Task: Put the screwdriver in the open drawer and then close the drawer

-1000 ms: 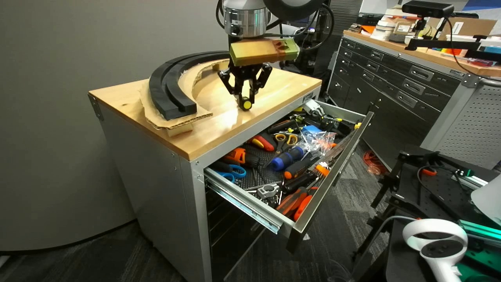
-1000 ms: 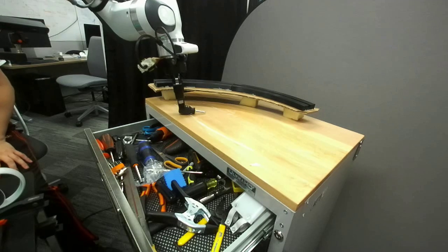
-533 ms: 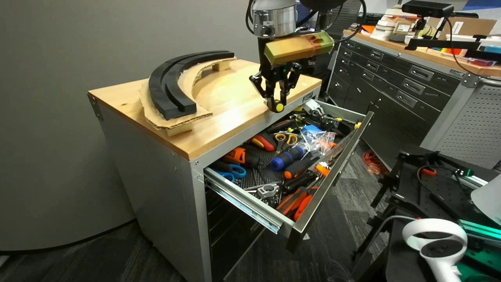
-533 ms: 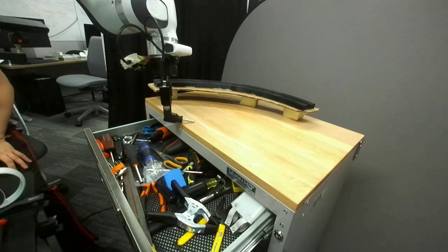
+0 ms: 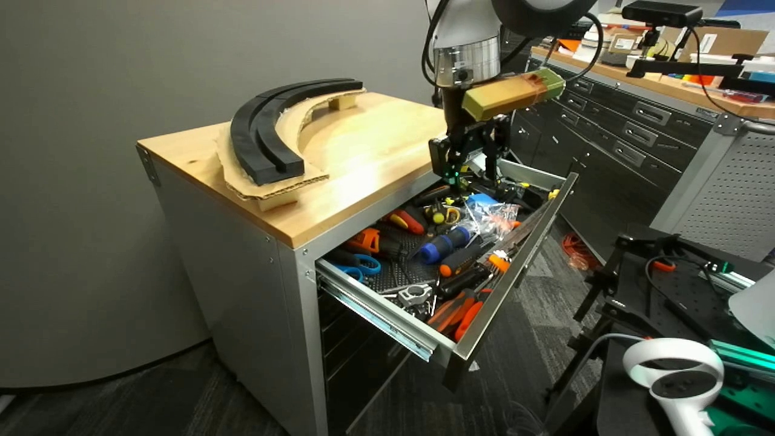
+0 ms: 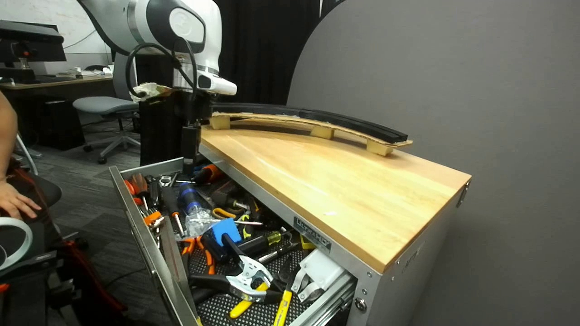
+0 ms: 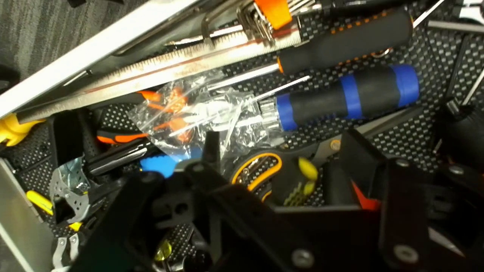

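Note:
My gripper (image 5: 473,180) hangs over the open drawer (image 5: 514,272) with its fingers apart and nothing between them. In an exterior view the gripper (image 6: 189,166) is at the drawer's far end. The small dark screwdriver (image 5: 438,216) with its yellow end is below the fingers, over the scissors inside the drawer. It also shows in an exterior view (image 6: 232,201), its metal shaft pointing right. In the wrist view its yellow part (image 7: 308,169) is blurred, between and beyond the open fingertips (image 7: 281,145); whether it is at rest I cannot tell.
The drawer holds many tools, including a blue-banded screwdriver (image 7: 351,96), a plastic bag (image 7: 227,117) and a clamp (image 6: 251,276). The wooden top (image 5: 375,151) carries a curved black piece (image 5: 260,136) on cardboard. A black stand (image 5: 672,284) stands in front of the drawer.
My gripper has moved from over the wooden top to over the drawer, and lower. It has opened and let go of the screwdriver, which has dropped into the drawer.

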Tool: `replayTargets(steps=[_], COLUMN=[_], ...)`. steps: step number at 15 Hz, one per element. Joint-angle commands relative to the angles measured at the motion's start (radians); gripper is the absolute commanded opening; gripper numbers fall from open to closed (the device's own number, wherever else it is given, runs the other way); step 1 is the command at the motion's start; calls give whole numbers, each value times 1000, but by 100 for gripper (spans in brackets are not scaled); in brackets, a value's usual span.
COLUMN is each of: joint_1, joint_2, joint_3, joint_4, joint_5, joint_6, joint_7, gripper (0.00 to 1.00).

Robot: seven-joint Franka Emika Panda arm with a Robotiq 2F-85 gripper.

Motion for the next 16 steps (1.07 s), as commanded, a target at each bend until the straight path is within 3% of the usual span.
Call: replayTargets(steps=[1,4,6,12,13,14,16], joint_1=[-83,-139,-164,-187,-184,-177,-164], joint_2=[-84,-108,-94,-48,-41,-35,-20], joint_3=[17,-9,-24,-53,-55,-53,-48], joint_4=[-76,-138,-179,-280,-289,-292,-291], joint_5=[140,202,191,153,151,146,148], joint_6=[-77,-182,-218,-183,-167,-145,-80], joint_7=[-271,-470,-527,-485,-474,-451,-407], gripper=[100,100,100,100,96,73,68])
